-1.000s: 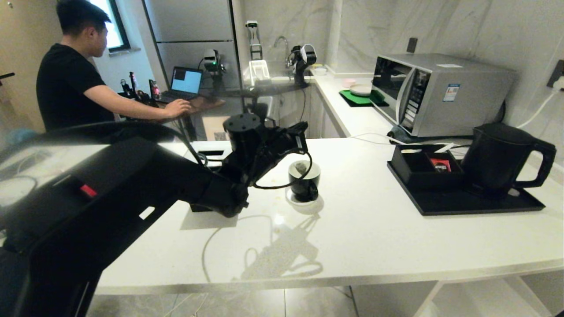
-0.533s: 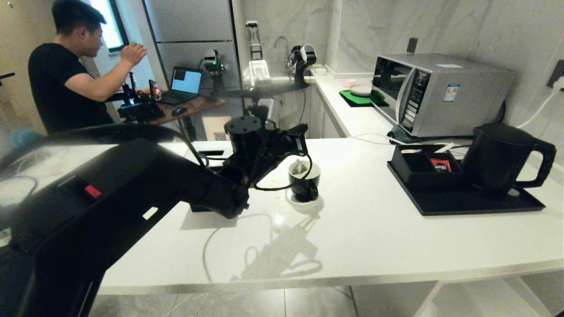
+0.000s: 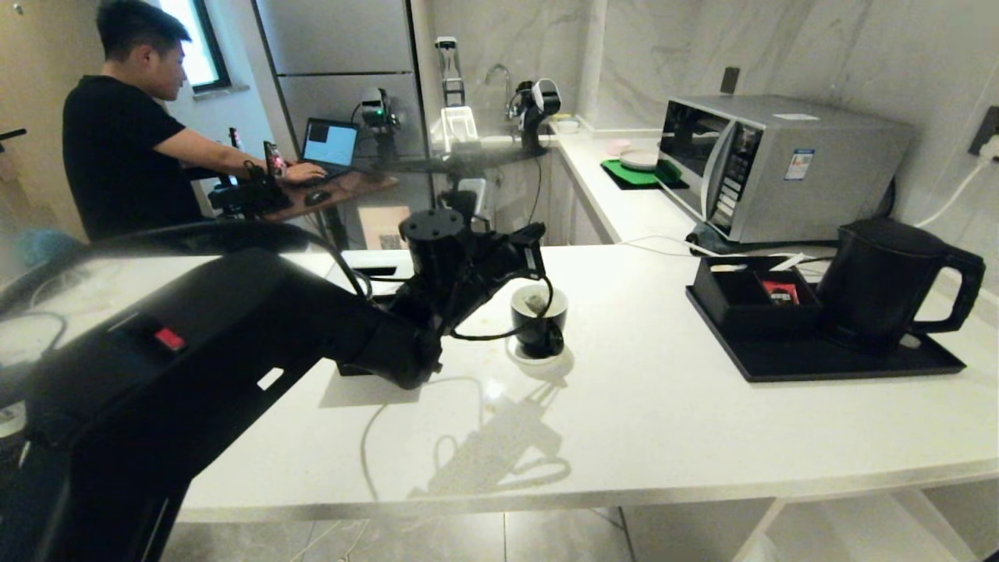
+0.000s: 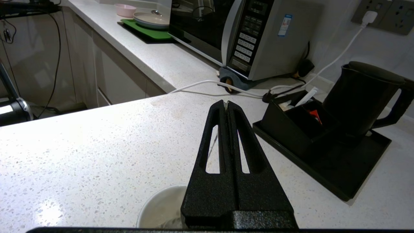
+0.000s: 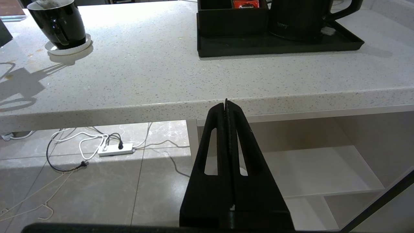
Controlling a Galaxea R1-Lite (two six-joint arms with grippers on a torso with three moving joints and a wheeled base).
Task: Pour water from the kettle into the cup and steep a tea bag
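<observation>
The black cup (image 3: 538, 326) stands on a white coaster mid-counter, its white inside showing in the left wrist view (image 4: 158, 207). The pale tea bag (image 3: 535, 300) hangs inside the cup on its thin string (image 4: 212, 149). My left gripper (image 3: 538, 232) hovers just above the cup, shut (image 4: 226, 103) on the string's top end, a pale sliver pinched at the tips. The black kettle (image 3: 882, 273) stands on the tray at the right, apart from both grippers. My right gripper (image 5: 226, 103) is shut and empty, parked below the counter's front edge.
A black tray (image 3: 819, 361) carries the kettle and a black organiser box (image 3: 741, 300) with a red packet. A microwave (image 3: 773, 164) stands behind, with white cords (image 4: 207, 87) across the counter. A person (image 3: 117, 148) sits at a desk at the far left.
The tea bag stood higher at the cup's rim half a second ago and now hangs lower inside. The person's hand rose and went back to the desk. My left arm sank slightly; my right arm kept still.
</observation>
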